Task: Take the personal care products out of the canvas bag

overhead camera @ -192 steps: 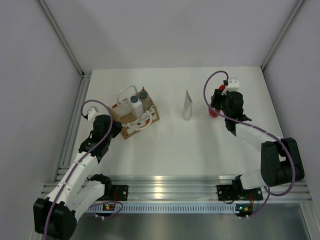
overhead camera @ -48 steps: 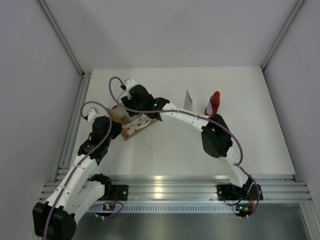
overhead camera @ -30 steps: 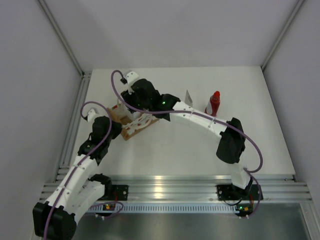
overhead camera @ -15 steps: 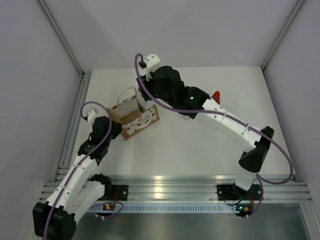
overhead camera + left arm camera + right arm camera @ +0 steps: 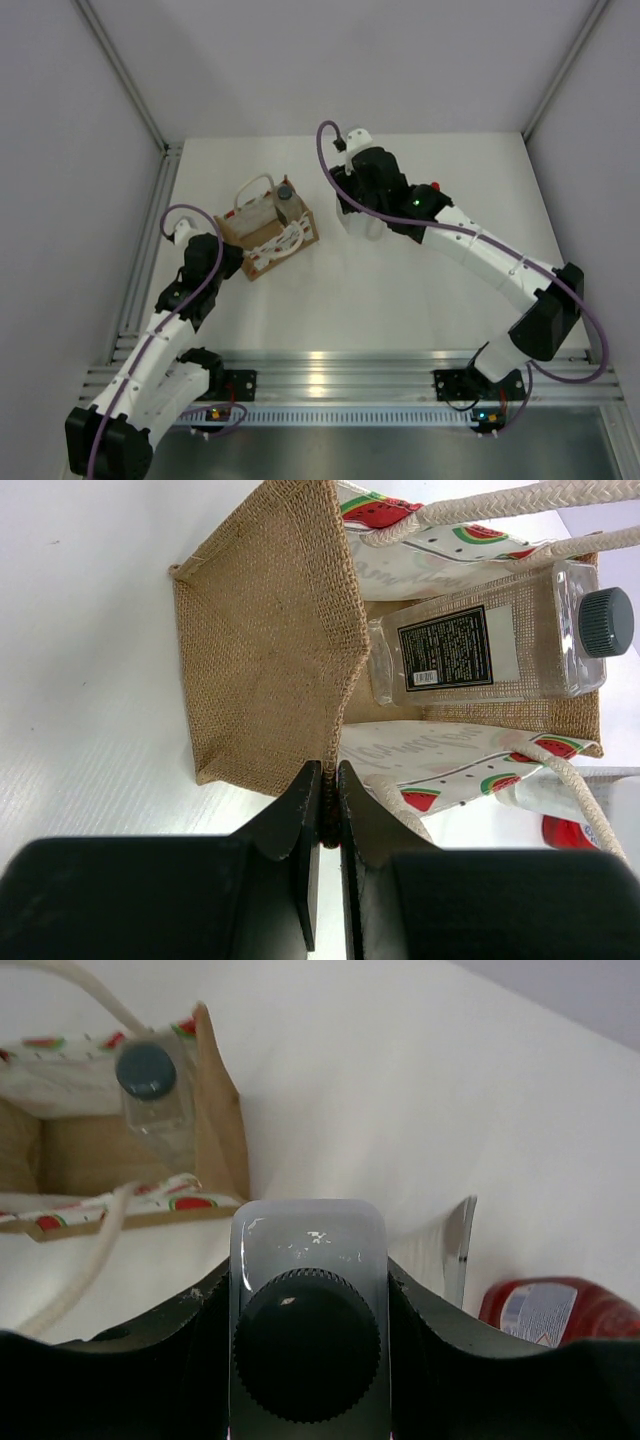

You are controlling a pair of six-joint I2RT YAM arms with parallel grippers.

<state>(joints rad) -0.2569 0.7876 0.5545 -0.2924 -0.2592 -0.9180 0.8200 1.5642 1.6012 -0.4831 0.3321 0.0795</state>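
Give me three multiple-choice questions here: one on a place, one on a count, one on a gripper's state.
1. The left gripper is: A wide open; B holding a tube; C shut on the canvas bag's wall.
2. How many bottles are in the bag? A one; B none; C three.
3. Where is the red bottle? A in the bag; B on the table; C in the left gripper.
Answers: C, it pinches the burlap edge; A, only the pale dark-capped bottle; B, it sits outside near the tube.

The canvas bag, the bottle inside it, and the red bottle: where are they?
canvas bag (image 5: pixel 265 630), left wrist view, brown end wall.
dark-capped bottle (image 5: pixel 445 645), left wrist view, black label.
red bottle (image 5: pixel 600 1310), right wrist view, body.
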